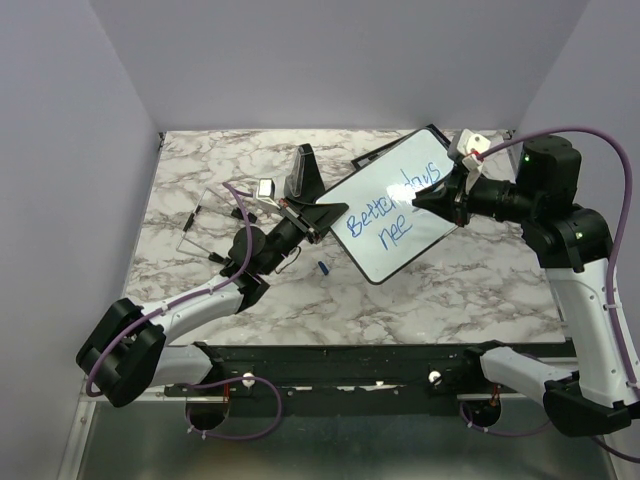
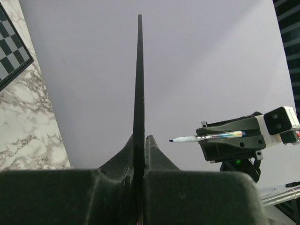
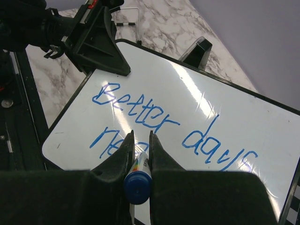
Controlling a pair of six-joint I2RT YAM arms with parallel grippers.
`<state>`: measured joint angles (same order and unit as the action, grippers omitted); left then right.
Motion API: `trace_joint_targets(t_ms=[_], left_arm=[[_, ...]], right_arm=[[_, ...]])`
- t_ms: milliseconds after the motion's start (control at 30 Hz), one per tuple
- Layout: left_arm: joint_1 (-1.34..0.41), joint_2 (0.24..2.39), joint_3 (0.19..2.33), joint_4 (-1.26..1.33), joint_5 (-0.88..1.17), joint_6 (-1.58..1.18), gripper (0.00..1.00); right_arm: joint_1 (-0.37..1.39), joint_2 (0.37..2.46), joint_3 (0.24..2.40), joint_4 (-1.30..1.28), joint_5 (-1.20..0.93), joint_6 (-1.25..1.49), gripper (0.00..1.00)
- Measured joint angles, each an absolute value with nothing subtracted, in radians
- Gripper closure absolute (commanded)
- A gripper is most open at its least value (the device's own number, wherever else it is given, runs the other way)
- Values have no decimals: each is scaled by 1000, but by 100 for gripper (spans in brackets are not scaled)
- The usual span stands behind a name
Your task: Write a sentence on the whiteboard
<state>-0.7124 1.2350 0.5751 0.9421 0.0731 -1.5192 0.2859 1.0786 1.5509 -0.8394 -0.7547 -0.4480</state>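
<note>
The whiteboard (image 1: 420,180) is held up at a tilt, and my left gripper (image 1: 325,215) is shut on its left rim. In the left wrist view the whiteboard (image 2: 139,70) runs edge-on between the shut jaws of that gripper (image 2: 140,140). The sentence (image 3: 154,122) in blue reads "Better days" with "ne" and part of another letter below. My right gripper (image 3: 139,136) is shut on a blue marker (image 3: 138,180) that points at the second line. From the left wrist, the marker (image 2: 206,137) tip stands a little off the board face.
A blue marker cap (image 1: 324,268) lies on the marble table below the board. A black wedge-shaped object (image 1: 303,170) stands behind the left gripper. A wire frame (image 1: 205,220) sits at the left. A checkered chessboard (image 2: 9,51) lies on the table.
</note>
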Motion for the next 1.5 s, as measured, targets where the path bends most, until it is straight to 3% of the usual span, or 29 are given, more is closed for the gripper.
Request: trace_joint_targets(t_ms=[1500], left_arm=[[-704,1239,575,963,117,-1515,100]], right_arm=[[276,1142,1490,-843,-824,-466,100]])
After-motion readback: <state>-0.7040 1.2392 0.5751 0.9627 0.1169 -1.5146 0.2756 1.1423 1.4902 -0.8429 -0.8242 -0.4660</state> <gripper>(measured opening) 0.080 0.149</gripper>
